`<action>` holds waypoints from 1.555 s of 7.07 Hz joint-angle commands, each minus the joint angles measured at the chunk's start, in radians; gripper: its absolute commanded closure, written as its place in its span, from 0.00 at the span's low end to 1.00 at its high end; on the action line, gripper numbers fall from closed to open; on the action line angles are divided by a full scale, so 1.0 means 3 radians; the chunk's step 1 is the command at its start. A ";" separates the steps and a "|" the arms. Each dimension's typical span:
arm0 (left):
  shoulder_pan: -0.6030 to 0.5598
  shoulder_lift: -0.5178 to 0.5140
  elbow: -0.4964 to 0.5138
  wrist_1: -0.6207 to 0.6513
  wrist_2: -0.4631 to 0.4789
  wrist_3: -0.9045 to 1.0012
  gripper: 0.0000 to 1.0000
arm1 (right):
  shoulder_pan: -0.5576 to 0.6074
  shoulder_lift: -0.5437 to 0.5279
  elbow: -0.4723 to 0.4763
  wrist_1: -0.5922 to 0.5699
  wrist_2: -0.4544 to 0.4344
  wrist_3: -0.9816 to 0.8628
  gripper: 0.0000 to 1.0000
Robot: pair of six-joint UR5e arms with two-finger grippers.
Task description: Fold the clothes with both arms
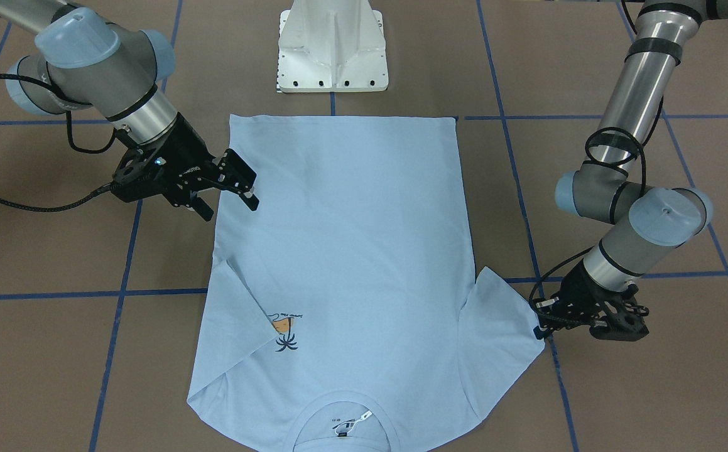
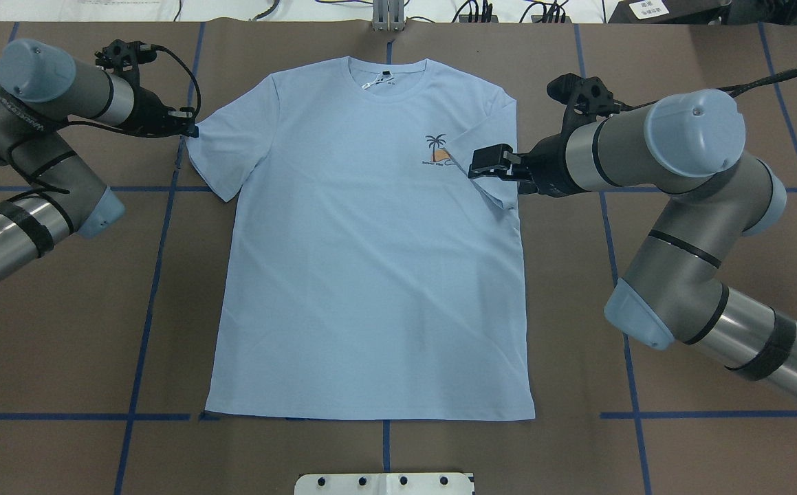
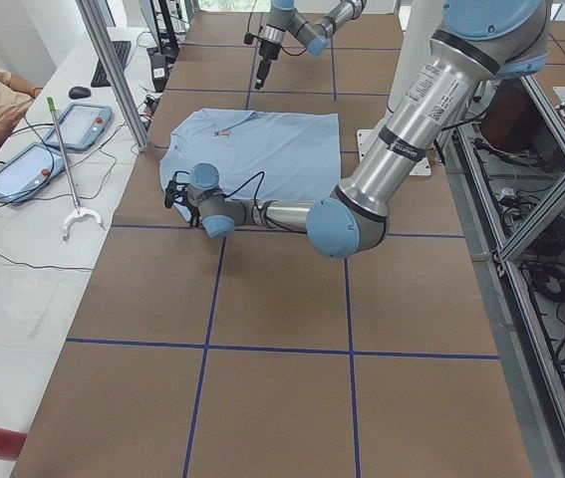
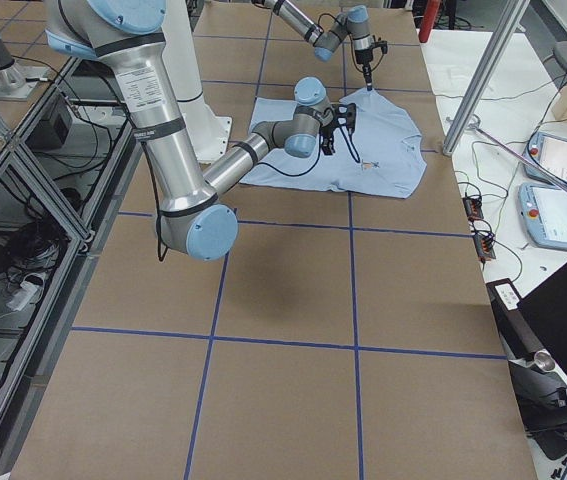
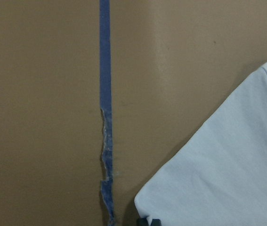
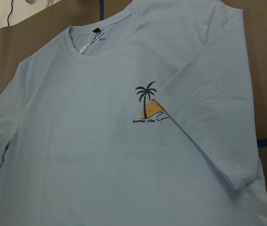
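Light blue T-shirt (image 2: 370,275) laid flat and face up on the brown table (image 2: 61,309), hem toward the robot and round neck (image 2: 388,72) at the far edge, the white tag (image 2: 370,84) showing inside it. On the robot's right side, the sleeve (image 2: 494,127) is turned inward across the chest, and its hem just clips the orange-and-black palm print (image 2: 436,150). Above that fold hangs the right gripper (image 2: 484,163), jaws spread wide with nothing between them, clear of the cloth.

Over on the other side the left sleeve (image 2: 223,151) lies spread out flat. The left gripper (image 2: 188,128) is low at the table, right at the sleeve's outer hem. The wrist camera catches only a sliver of fingertip at the sleeve corner, so I can't tell if it has pinched the cloth. Blue tape lines (image 2: 157,261) grid the table, and the white pedestal base (image 1: 332,47) sits just behind the shirt's hem.
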 commanded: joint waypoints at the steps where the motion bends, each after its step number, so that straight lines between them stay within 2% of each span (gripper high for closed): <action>1: 0.0000 -0.0143 -0.0102 0.0002 -0.0004 -0.0335 1.00 | 0.0004 -0.0005 -0.0012 0.0008 -0.0002 -0.0008 0.00; 3: 0.0142 -0.0368 -0.0154 0.0023 0.0006 -0.0872 1.00 | 0.0009 -0.0005 0.0029 0.0008 0.0019 0.0002 0.00; 5: 0.0301 -0.0441 -0.0128 0.0018 0.0306 -0.0987 1.00 | 0.0009 -0.0005 0.0014 0.0003 0.0004 0.0002 0.00; 7: 0.0393 -0.0543 -0.0108 0.0069 0.0354 -0.1012 1.00 | 0.0009 -0.0005 0.0019 0.0003 -0.0002 0.0002 0.00; 8: 0.0485 -0.0584 -0.0108 0.0069 0.0491 -0.1154 1.00 | 0.0009 -0.0010 0.0019 0.0003 -0.0002 0.0002 0.00; 9: 0.0587 -0.0584 -0.0108 0.0064 0.0654 -0.1166 0.96 | 0.0009 -0.0010 0.0019 0.0003 -0.0002 0.0007 0.00; 10: 0.0664 -0.0584 -0.0118 0.0064 0.0808 -0.1166 0.02 | 0.0009 -0.0015 0.0014 0.0003 -0.0007 0.0012 0.00; 11: 0.0675 -0.0594 -0.0163 0.0069 0.0824 -0.1217 0.00 | 0.0004 -0.0015 0.0014 0.0003 -0.0007 0.0017 0.00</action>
